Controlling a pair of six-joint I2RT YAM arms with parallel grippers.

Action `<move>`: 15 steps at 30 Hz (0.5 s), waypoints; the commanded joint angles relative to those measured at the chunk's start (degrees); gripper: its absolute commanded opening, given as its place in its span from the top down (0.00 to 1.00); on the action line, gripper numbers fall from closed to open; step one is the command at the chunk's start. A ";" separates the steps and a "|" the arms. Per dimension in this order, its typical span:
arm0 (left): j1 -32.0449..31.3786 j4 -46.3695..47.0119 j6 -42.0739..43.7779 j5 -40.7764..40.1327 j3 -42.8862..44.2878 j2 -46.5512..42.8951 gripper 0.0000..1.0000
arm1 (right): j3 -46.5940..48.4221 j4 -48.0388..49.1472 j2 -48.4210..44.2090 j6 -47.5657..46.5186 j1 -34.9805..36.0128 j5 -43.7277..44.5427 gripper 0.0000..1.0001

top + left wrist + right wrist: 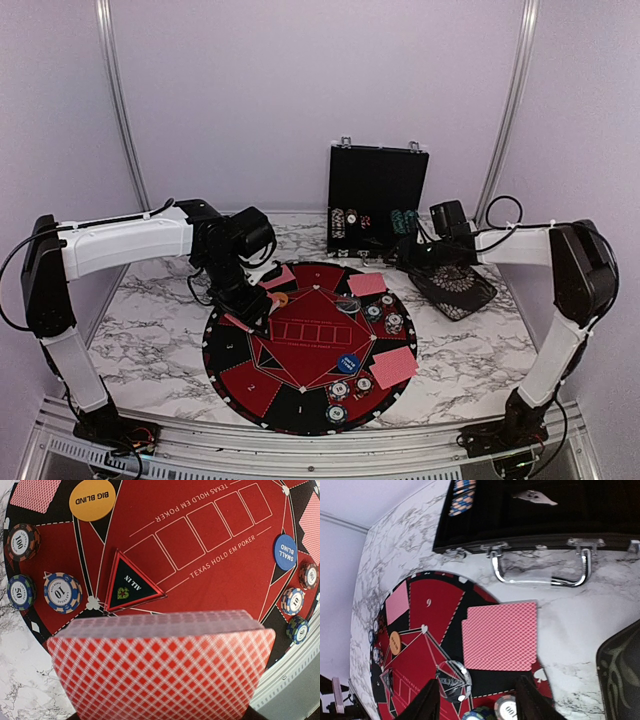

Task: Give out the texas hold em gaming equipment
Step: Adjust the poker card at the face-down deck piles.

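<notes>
The desk [150,320] has a white marble-patterned top with grey veins. It runs from the far wall to the near edge, where a ribbed aluminium rail [300,450] crosses its whole width. The back wall [300,90] is plain and pale, with a lilac tint. Two slim aluminium posts rise from the far corners of the desk, the left post [118,100] and the right post [510,100], each leaning slightly outward toward the top. Beyond them the left side wall [40,120] and the right side wall [600,120] are the same pale colour. The light is soft and even, and only faint shadows lie on the marble.
</notes>
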 commanded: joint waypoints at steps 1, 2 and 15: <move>-0.19 -0.71 0.34 0.40 1.84 0.12 0.50 | 1.58 2.22 -3.05 2.24 2.92 -5.35 0.45; -0.23 -0.75 0.29 0.42 1.90 0.15 0.50 | 1.37 2.97 -3.19 3.18 3.57 -6.86 0.43; -0.58 -0.97 -0.05 0.35 2.30 0.14 0.50 | 1.05 17.79 0.53 14.63 15.03 -17.44 0.31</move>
